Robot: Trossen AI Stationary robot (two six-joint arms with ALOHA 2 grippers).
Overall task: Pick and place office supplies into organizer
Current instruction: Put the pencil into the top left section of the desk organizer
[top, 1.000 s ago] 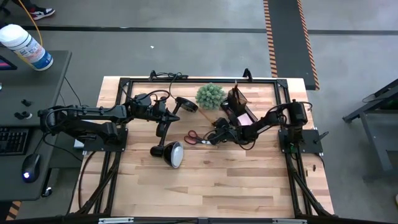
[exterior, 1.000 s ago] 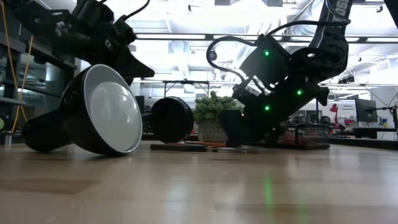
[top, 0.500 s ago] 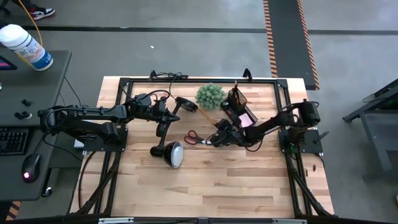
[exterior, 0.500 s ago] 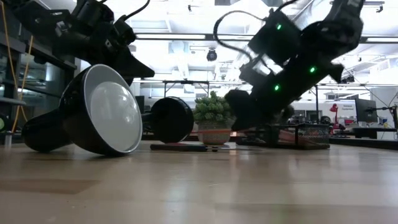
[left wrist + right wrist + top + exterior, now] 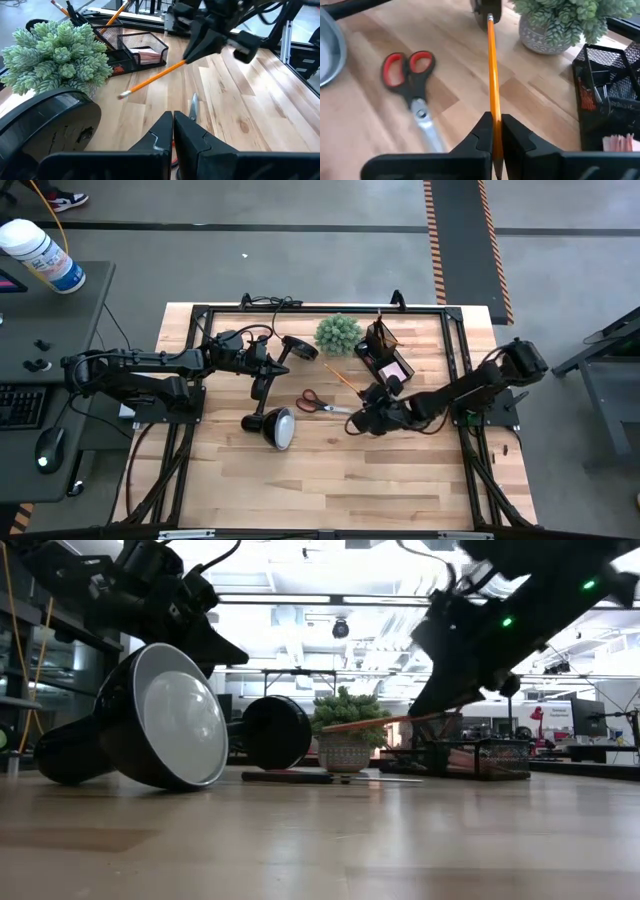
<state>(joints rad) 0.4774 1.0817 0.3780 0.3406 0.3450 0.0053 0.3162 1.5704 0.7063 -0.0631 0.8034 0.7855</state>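
Fingers of the right gripper [image 5: 494,131] are pinched on an orange pencil [image 5: 492,70], seen close in the right wrist view, with the pencil running straight out from between them, eraser end away. Beyond it on the table [image 5: 460,90] lie the red-handled scissors [image 5: 412,85], and farther off stand the green plant [image 5: 560,20] and the black mesh organizer [image 5: 610,95]. The low view shows the pencil [image 5: 375,723] held clear above the table, nearly level. From above, the right gripper [image 5: 368,417] sits near the table's middle, just in front of the organizer [image 5: 385,355], which already holds pencils and a pink sticky-note pad [image 5: 393,368]. The left gripper [image 5: 173,131], fingers pressed together, rests by the lamp [image 5: 272,426].
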